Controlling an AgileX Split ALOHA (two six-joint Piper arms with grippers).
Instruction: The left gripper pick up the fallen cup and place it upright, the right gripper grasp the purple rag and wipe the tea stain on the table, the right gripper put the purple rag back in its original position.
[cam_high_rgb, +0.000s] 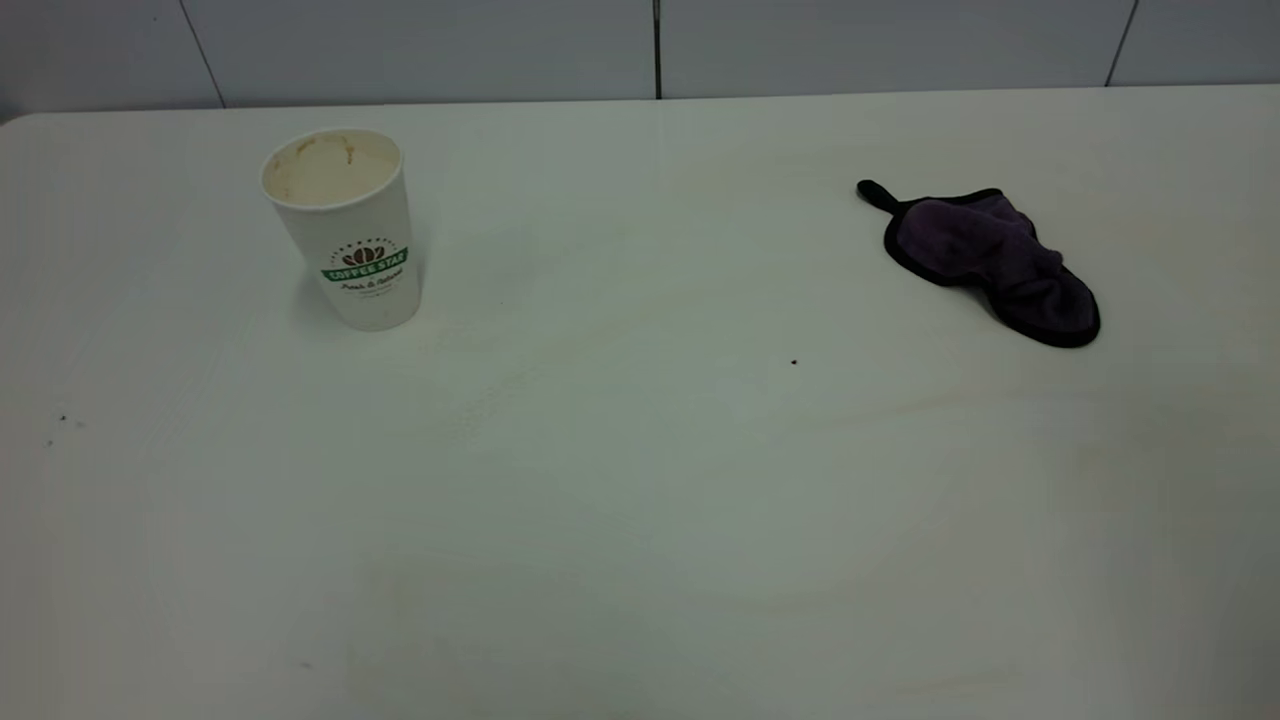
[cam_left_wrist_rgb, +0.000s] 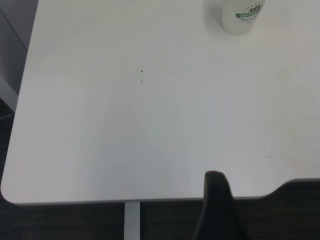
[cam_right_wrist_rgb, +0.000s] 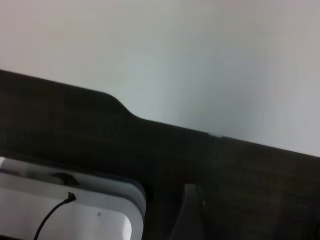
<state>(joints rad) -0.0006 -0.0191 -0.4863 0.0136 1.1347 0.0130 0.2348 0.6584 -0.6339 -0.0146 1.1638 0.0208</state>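
The cup (cam_high_rgb: 345, 228) stands upright at the back left of the table (cam_high_rgb: 640, 560), its tan-stained inside facing up; it also shows far off in the left wrist view (cam_left_wrist_rgb: 241, 16). The purple rag (cam_high_rgb: 990, 262) lies crumpled at the back right, loop tab pointing left. Of the tea stain, only faint pale-brown streaks (cam_high_rgb: 500, 385) show mid-table. Neither arm appears in the exterior view. A dark part of the left gripper (cam_left_wrist_rgb: 216, 210) hangs off the table's near edge, far from the cup. A dark part of the right gripper (cam_right_wrist_rgb: 187, 212) sits over the dark floor beyond the table edge.
A tiny black speck (cam_high_rgb: 794, 362) lies right of centre and small dark specks (cam_high_rgb: 63, 420) at the left. A grey panelled wall (cam_high_rgb: 640, 45) runs behind the table. A white device with a black cable (cam_right_wrist_rgb: 65, 215) sits below the table edge.
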